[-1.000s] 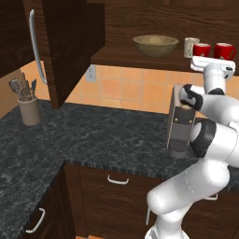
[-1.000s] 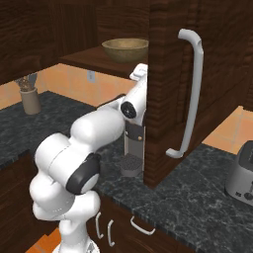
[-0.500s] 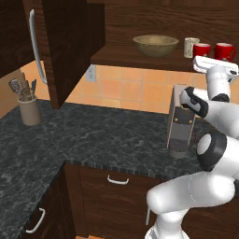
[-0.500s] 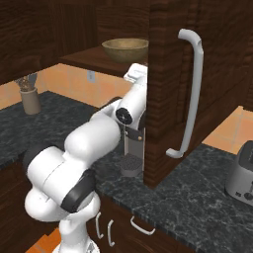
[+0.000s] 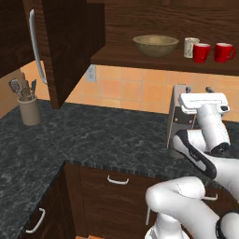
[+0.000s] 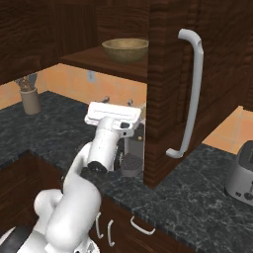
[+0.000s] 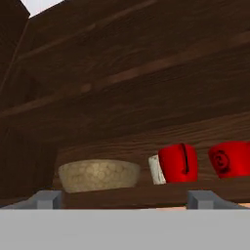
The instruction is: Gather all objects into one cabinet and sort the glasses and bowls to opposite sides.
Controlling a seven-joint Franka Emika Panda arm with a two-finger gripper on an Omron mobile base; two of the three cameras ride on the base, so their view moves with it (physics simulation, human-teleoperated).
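Cabinet (image 5: 140, 18): shelf at 12 o'clock above the claw (image 5: 196, 88), which hangs below its front edge, jaws spread, nothing between them. Bowl (image 5: 155, 45): on the shelf, 11 o'clock from claw. Red mugs (image 5: 201, 52): two, 12 to 1 o'clock. White mug (image 7: 155, 170): half hidden behind a red one; pattern unreadable.
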